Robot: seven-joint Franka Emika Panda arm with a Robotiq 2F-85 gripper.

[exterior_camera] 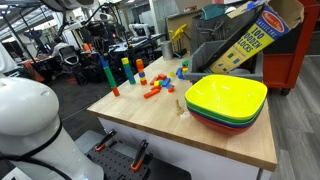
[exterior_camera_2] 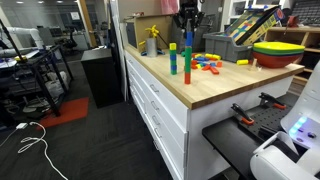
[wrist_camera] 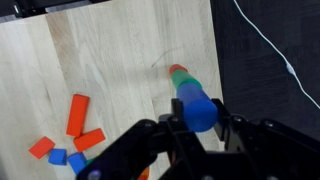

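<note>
My gripper is shut on a blue cylinder, with one finger on each side of it. The cylinder is the top of a thin tower with a green piece under it and a red piece at the bottom, standing on the wooden table. In both exterior views the gripper hangs over this tower near the table's edge. The blue cylinder rests on the green piece.
A second short blue and green tower stands beside it. Loose red, orange and blue blocks lie nearby. Stacked coloured bowls sit at the table's end. A blocks box leans behind.
</note>
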